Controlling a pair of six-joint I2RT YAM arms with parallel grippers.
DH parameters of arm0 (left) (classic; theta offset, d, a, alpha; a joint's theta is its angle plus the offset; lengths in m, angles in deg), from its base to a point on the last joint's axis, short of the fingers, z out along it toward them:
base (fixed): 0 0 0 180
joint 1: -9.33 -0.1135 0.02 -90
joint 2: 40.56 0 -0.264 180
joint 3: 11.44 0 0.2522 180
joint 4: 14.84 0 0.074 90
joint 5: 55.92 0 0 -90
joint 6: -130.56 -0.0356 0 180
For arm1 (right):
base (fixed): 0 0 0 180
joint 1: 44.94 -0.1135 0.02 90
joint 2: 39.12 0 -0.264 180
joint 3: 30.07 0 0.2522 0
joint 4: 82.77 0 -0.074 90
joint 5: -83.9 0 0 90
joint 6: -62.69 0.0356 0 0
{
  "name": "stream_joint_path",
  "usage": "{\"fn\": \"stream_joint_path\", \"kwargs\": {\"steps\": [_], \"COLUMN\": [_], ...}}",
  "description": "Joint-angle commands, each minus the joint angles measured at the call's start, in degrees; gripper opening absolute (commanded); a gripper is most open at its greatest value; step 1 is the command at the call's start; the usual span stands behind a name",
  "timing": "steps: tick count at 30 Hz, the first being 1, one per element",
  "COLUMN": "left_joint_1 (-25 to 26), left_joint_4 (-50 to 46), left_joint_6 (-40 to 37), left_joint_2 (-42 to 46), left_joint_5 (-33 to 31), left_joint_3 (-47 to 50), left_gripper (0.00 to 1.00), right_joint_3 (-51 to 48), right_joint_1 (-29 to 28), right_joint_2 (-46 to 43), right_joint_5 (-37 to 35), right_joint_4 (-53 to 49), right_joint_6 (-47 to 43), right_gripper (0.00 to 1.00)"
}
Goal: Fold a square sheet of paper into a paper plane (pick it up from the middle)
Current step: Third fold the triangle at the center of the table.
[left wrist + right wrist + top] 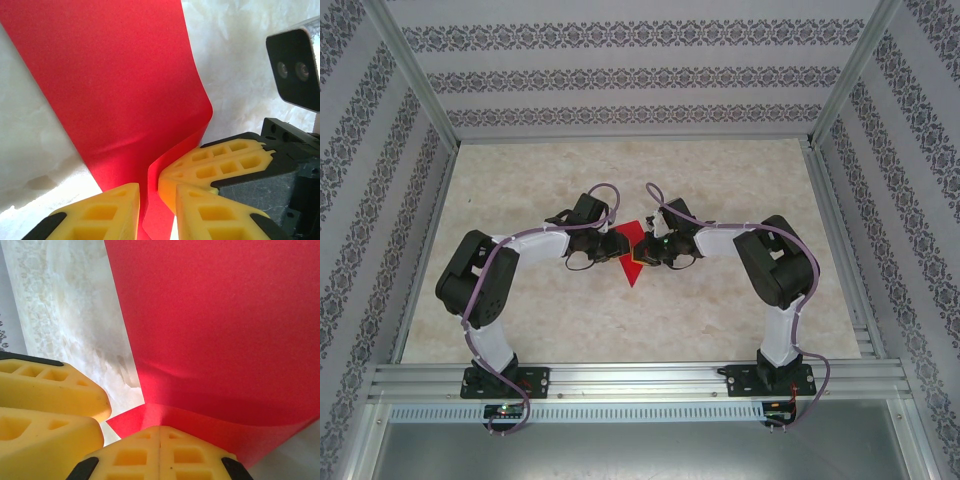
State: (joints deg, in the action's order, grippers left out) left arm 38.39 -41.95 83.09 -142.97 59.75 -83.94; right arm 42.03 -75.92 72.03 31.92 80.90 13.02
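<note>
The bright red square sheet of paper (635,264) is held up between the two arms at the middle of the table, with one corner pointing toward the near edge. My right gripper (160,430) is shut on a bent-up edge of the sheet (215,325), its yellow fingers (190,455) pressed together. My left gripper (157,195) is open, and a curled flap of the red sheet (120,85) runs through the gap between its fingers (105,215). The right gripper's fingers (220,162) touch the flap just ahead. In the top view both grippers (618,247) (652,250) meet over the paper.
The marble-patterned table (720,180) is bordered by aluminium rails (640,378) and patterned walls. The left gripper's fingers (50,390) sit close beside the right one's. The right wrist camera (295,65) hangs near the left fingers.
</note>
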Motion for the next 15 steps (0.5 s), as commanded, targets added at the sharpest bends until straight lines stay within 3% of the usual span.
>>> {"fn": "stream_joint_path", "kwargs": {"steps": [1, 15], "left_joint_1": [0.5, 0.5], "left_joint_4": [1.4, 1.6], "left_joint_6": [-0.8, -1.1], "left_joint_2": [-0.6, -3.5], "left_joint_5": [0.8, 1.9], "left_joint_3": [0.4, -0.1], "left_gripper": [0.26, 0.19], "right_joint_3": [1.3, 0.8], "right_joint_1": [0.1, 0.3], "right_joint_2": [0.5, -0.5], "right_joint_5": [-0.4, 0.2], "right_joint_4": [0.0, 1.3], "right_joint_6": [-1.5, -0.6], "right_gripper": [0.0, 0.0]}}
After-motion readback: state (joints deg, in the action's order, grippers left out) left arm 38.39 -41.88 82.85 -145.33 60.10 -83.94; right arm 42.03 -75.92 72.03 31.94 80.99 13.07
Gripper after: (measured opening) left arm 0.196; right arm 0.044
